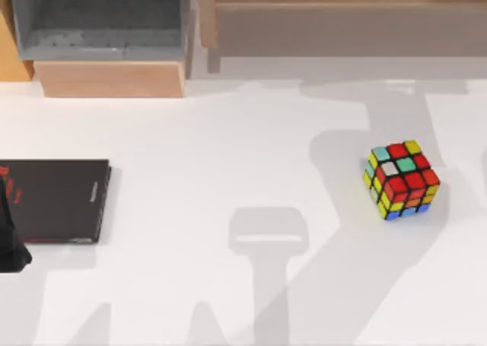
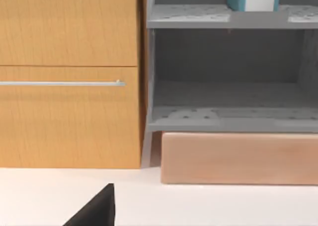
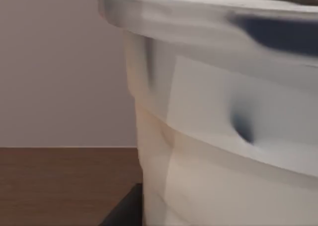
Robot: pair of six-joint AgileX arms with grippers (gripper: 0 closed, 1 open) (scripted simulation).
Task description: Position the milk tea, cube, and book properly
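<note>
Right claw's state could not be told; milk tea cup loomed close, presumably carried for placement; cube untouched.

Bright, even light casts soft grey shadows on the table (the cup looks smeared, perhaps motion-blurred).

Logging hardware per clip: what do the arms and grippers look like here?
Little to go on: a matte black, blunt-ended piece of the left arm at the top view's left edge, and a black angular wedge beside the milk tea cup in the right wrist view. No cables or markings visible.
</note>
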